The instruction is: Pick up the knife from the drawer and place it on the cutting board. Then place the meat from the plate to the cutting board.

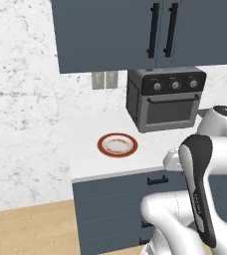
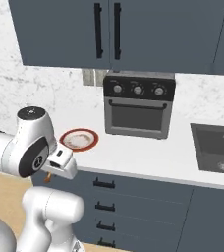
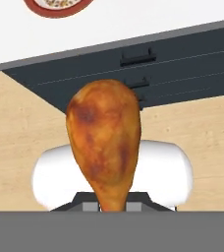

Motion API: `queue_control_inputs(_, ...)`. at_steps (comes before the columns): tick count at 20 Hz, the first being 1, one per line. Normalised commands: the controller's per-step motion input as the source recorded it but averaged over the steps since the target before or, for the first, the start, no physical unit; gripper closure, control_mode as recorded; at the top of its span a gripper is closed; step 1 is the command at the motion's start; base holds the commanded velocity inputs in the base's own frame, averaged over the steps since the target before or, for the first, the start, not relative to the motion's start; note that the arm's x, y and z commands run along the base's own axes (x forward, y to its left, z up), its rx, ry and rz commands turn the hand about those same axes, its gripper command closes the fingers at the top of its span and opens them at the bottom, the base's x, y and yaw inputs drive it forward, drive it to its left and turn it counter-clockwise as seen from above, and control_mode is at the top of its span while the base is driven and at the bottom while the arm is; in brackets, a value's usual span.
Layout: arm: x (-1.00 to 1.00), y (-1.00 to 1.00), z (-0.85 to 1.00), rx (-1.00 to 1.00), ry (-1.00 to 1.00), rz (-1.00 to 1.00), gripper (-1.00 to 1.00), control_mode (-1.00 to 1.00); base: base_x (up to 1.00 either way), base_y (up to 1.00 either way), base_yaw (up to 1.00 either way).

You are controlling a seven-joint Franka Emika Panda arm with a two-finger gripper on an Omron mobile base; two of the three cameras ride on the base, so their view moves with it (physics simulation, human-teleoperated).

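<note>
Meat (image 3: pixel 104 142), an orange-brown drumstick-shaped piece, sits clamped by its narrow end in the gripper (image 3: pixel 110 206), away from the round white plate with red rim (image 1: pixel 117 145) on the white counter (image 1: pixel 85 149). For a good placement, I think the arm should carry it level, lower it flat on the cutting board, then release.

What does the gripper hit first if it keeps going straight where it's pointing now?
Likely the wooden floor. The gripper, shut on the meat, points down past the counter edge and the drawer fronts. Depth is unclear; the robot's own white body sits in that line too.
</note>
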Motion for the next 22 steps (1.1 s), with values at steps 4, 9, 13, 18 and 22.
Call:
queue_control_inputs(4,0.0,0.0,0.0,0.0,0.0,0.0,1.0,1.0,-0.25,-1.0,-0.1)
queue_control_inputs(9,0.0,0.0,0.0,0.0,0.0,0.0,1.0,1.0,0.0,-1.0,-0.05)
queue_control_inputs(13,0.0,0.0,0.0,0.0,0.0,0.0,1.0,1.0,0.0,-1.0,-0.03)
queue_control_inputs(18,0.0,0.0,0.0,0.0,0.0,0.0,1.0,1.0,0.0,-1.0,-0.02)
queue_control_inputs(22,0.0,0.0,0.0,0.0,0.0,0.0,1.0,1.0,0.0,-1.0,-0.02)
